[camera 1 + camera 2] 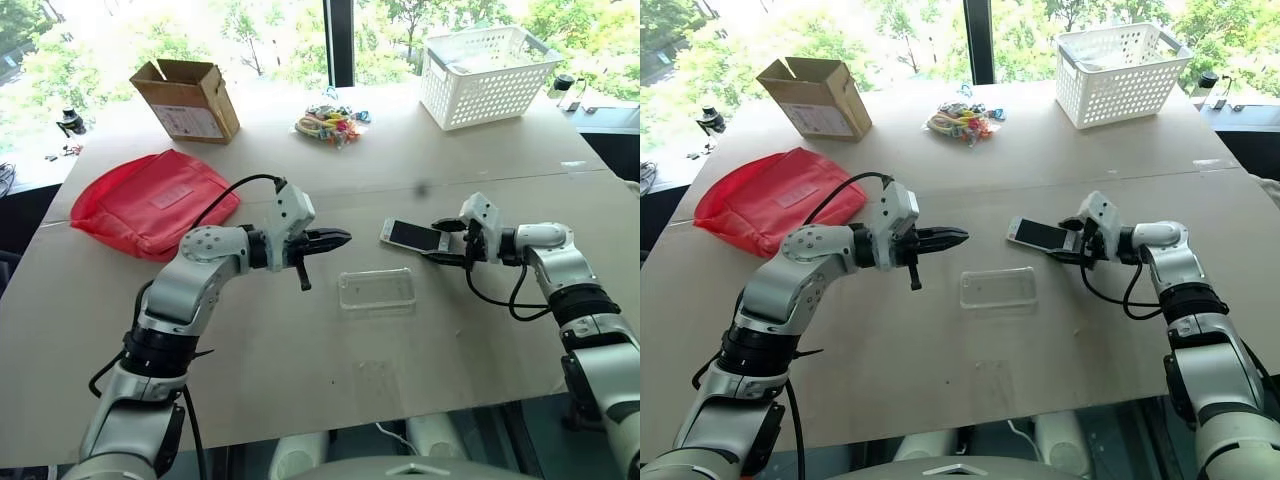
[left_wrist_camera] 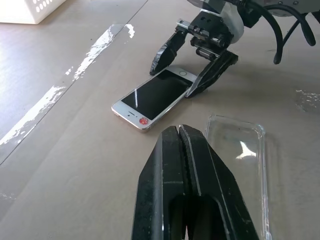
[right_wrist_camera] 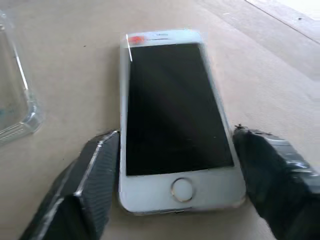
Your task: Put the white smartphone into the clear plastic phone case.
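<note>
The right gripper (image 3: 175, 185) has its fingers apart, straddling the home-button end of the white smartphone (image 3: 172, 115) (seemingly flat on the table (image 1: 300, 360)). The clear plastic phone case (image 1: 377, 289) lies just beside it, below the left gripper's (image 1: 340, 238) fingers, pressed together.

Smartphone (image 1: 414, 236) on table (image 1: 300, 360) — behind and right of phone case (image 1: 377, 289), apart.

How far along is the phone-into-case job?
Done: nothing seated. The clear plastic phone case lies empty on the table. In hand: the right hand straddles the home-button end of the white smartphone, open. Left: grip, lift, set it in the case. Left hand is shut, idle.
</note>
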